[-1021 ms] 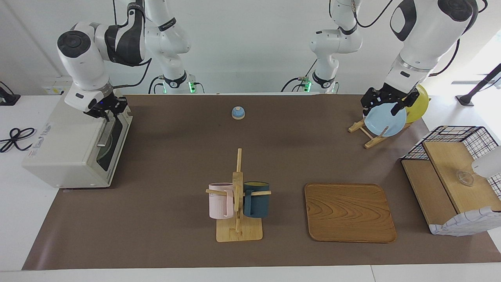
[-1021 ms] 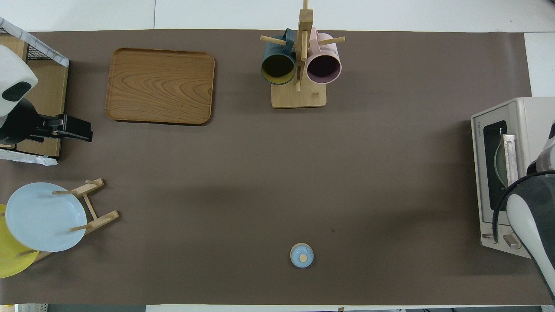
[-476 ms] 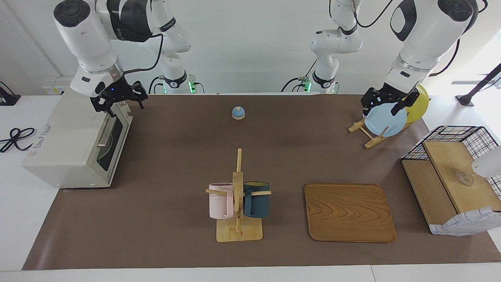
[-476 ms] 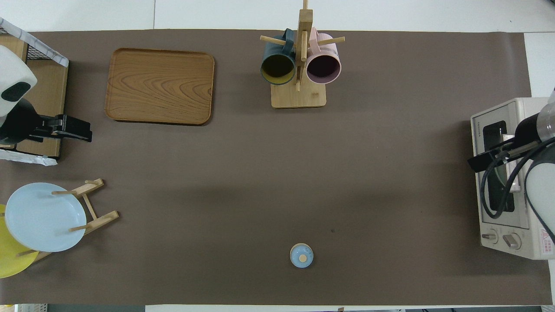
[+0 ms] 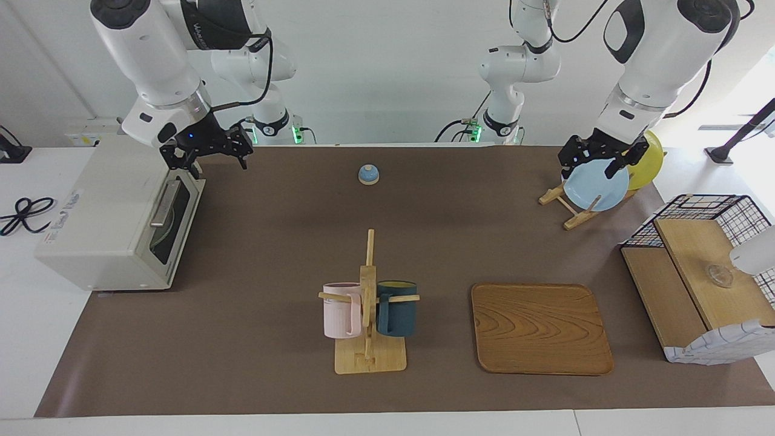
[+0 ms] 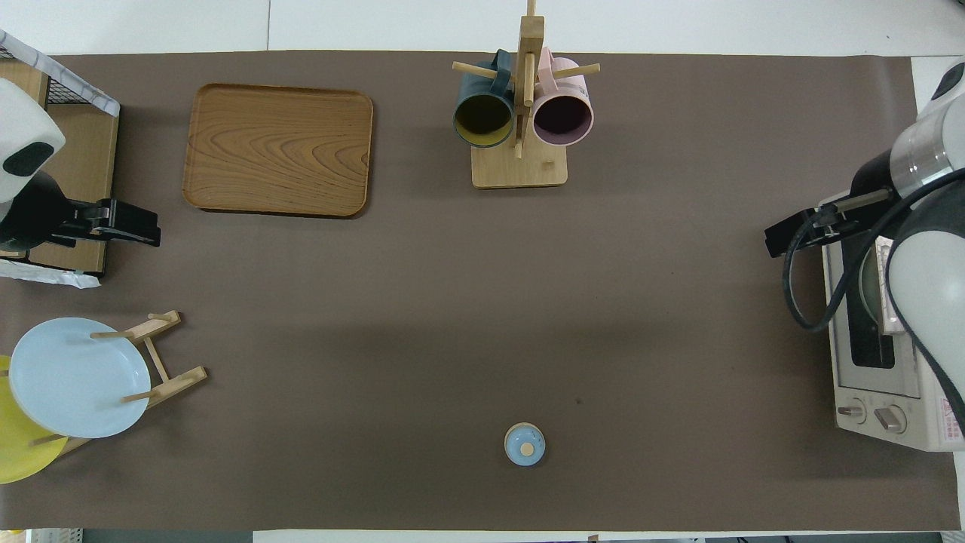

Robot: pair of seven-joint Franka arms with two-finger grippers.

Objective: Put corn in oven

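The off-white oven [image 5: 103, 224] [image 6: 878, 377] stands at the right arm's end of the table, its dark glass door shut and its silver handle free. No corn shows in either view. My right gripper [image 5: 206, 154] [image 6: 784, 237] hangs open and empty in the air over the mat just in front of the oven's door, touching nothing. My left gripper [image 5: 596, 160] [image 6: 136, 226] waits open above the mat between the plate rack and the wooden tray at the left arm's end, holding nothing.
A wooden rack holds a light blue plate [image 5: 596, 184] and a yellow plate [image 5: 648, 160]. A mug stand [image 5: 369, 315] carries a pink and a dark blue mug. Also on the mat: a wooden tray [image 5: 539, 327], a wire-and-wood shelf [image 5: 702, 278] and a small blue knob [image 5: 368, 174].
My right gripper has risen from the oven's door handle, opened, and swung out over the mat in front of the door. The left arm has not moved.
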